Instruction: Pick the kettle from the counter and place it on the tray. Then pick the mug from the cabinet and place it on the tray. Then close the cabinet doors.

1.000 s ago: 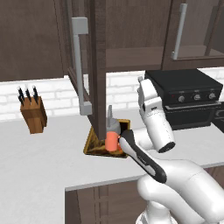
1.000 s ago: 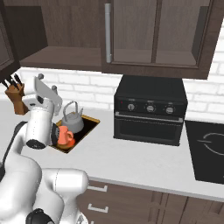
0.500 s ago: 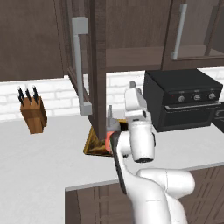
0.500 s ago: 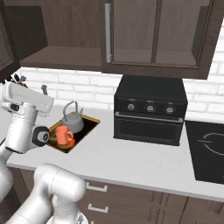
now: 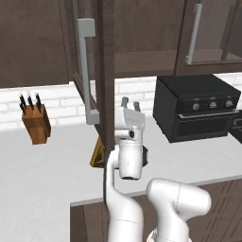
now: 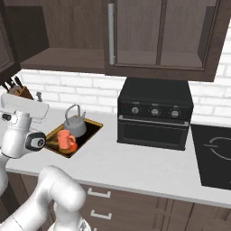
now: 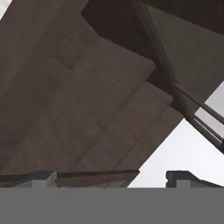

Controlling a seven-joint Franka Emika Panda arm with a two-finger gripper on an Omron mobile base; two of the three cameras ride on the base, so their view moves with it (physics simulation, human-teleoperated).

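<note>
The pincer (image 5: 130,103) points up, with its two tips a little apart and nothing between them. It is raised above the white surface (image 6: 135,162), just beside the edge of the open cabinet door (image 5: 105,71) with the long grey handle (image 5: 85,71).

The tray (image 6: 90,127) sits on the surface below the pincer and a bit past it. The grey kettle (image 6: 75,123) stands on the tray. The orange mug (image 6: 66,139) stands on the tray too, just in front of the kettle.

The cabinet (image 6: 63,31) is above the pincer, and its shelf (image 6: 63,58) is bare. Well off to one side of the pincer stands a black oven (image 6: 154,115), and on the other side a knife block (image 5: 37,123).
</note>
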